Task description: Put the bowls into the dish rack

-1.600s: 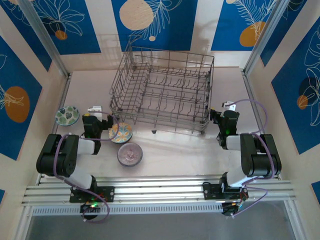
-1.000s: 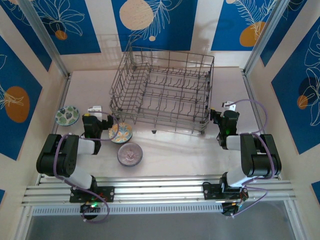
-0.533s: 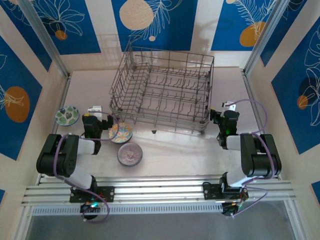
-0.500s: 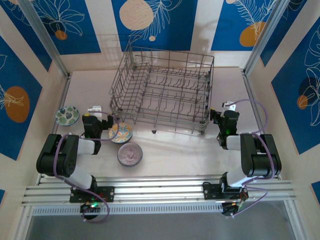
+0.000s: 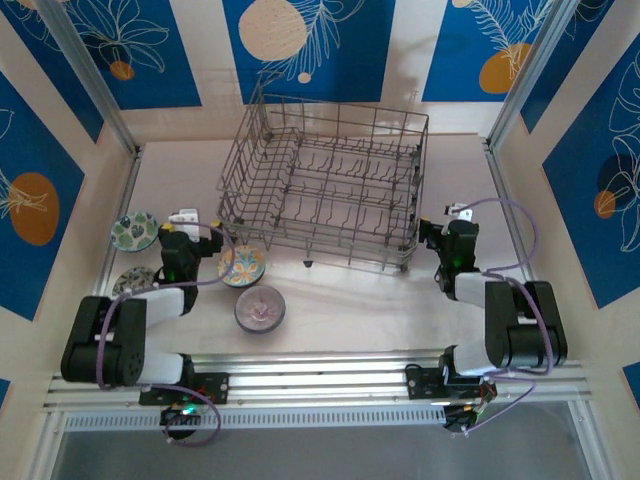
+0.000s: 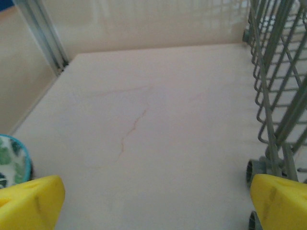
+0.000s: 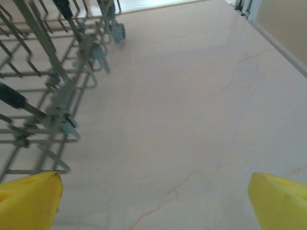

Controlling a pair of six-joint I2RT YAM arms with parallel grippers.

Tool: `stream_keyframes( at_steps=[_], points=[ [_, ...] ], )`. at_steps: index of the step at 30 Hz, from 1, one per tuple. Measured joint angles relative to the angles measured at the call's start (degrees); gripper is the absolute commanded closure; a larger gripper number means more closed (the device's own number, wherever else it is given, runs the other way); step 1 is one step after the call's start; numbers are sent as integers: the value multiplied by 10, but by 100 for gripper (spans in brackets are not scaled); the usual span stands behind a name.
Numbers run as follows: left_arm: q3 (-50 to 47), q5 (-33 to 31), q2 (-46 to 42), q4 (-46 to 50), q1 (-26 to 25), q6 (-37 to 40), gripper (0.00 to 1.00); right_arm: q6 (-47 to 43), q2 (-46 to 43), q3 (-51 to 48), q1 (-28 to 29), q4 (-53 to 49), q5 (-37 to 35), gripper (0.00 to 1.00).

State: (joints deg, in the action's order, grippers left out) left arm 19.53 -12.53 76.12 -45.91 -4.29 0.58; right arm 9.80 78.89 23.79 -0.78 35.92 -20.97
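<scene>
From above, your dish rack stands mid-table with no bowl in it. The green-white bowl lies at the far left, the orange-yellow-blue bowl just off the rack's near-left corner, and the pinkish-grey bowl nearer the arms, all on the table. Your left gripper sits between the green-white and orange-yellow-blue bowls; your right gripper sits just beside the rack's near-right corner.

On your left wrist camera, the left gripper has its yellow fingers spread wide with nothing between them (only bare table). The green-white bowl sits by the left finger, and the rack rises on the right.

On your right wrist camera, the right gripper is likewise spread wide and holds nothing, with the rack to its left.
</scene>
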Motion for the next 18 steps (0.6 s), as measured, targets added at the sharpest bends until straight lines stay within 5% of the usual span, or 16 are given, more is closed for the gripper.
stream_keyframes(
  at_steps=[10,18],
  points=[
    [42,-30,-193,173,6,-33,1,55,-131,96,-24,-214,0,0],
    [286,49,-205,441,14,-77,1,77,-173,273,-30,-467,38,5]
  ],
)
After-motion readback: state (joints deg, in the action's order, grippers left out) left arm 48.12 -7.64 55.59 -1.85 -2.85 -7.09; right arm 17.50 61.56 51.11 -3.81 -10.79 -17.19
